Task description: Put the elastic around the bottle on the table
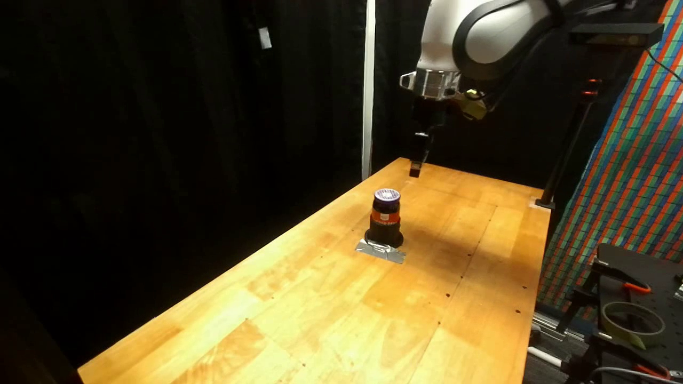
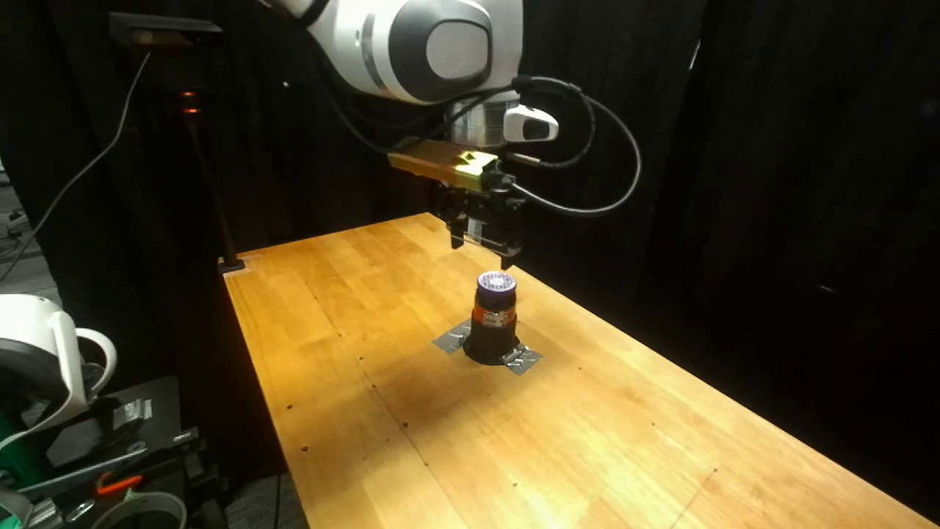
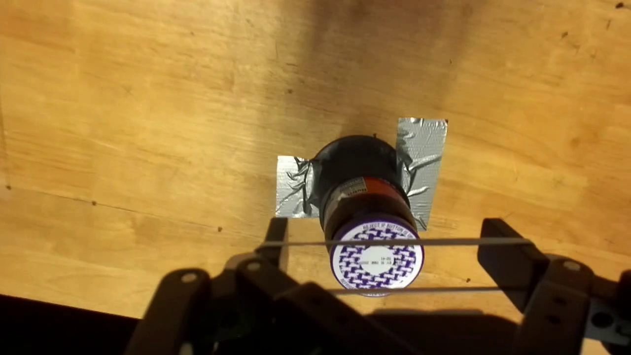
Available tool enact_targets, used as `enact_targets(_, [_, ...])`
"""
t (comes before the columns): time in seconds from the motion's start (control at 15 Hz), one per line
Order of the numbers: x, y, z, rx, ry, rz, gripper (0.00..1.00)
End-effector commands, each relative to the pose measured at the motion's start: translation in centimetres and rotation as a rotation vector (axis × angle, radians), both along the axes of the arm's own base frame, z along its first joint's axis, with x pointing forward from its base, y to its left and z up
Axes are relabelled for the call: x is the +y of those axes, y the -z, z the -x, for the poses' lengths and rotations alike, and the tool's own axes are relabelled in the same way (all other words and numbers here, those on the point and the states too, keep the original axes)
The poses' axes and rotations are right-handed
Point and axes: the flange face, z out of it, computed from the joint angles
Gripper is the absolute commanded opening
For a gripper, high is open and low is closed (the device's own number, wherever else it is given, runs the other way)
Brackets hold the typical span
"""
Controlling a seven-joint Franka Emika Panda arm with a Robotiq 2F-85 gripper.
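The bottle [image 1: 385,217] stands upright in a black base taped to the wooden table [image 1: 331,320]. It also shows in an exterior view [image 2: 495,316], and its purple-and-white lid faces up in the wrist view [image 3: 377,261]. My gripper [image 2: 482,251] is open, higher than the bottle and toward the table's far end; it shows edge-on in an exterior view [image 1: 415,170]. The elastic [image 3: 453,241] is stretched round both fingers [image 3: 390,244]. In the wrist view its two strands cross in front of the lid. The elastic does not touch the bottle.
Silver tape [image 3: 424,167] holds the base on both sides. A black camera stand [image 1: 547,202] stands at the table's far corner. A side cart [image 1: 635,277] with a tape roll [image 1: 608,320] is beside the table. Black curtains hang along the other side.
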Motion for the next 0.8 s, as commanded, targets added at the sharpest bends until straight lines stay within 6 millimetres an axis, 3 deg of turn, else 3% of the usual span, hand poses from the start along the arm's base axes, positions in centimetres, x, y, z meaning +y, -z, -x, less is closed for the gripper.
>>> enact_targets(0.0, [0.3, 2.6, -5.9, 0.053, -0.012, -0.065, 1.0])
enact_targets(0.27, [0.7, 5.0, -9.6, 0.122, 0.002, -0.062, 1.0])
enact_targets(0.73, [1.3, 6.2, -14.6, 0.157, -0.001, -0.074, 1.0])
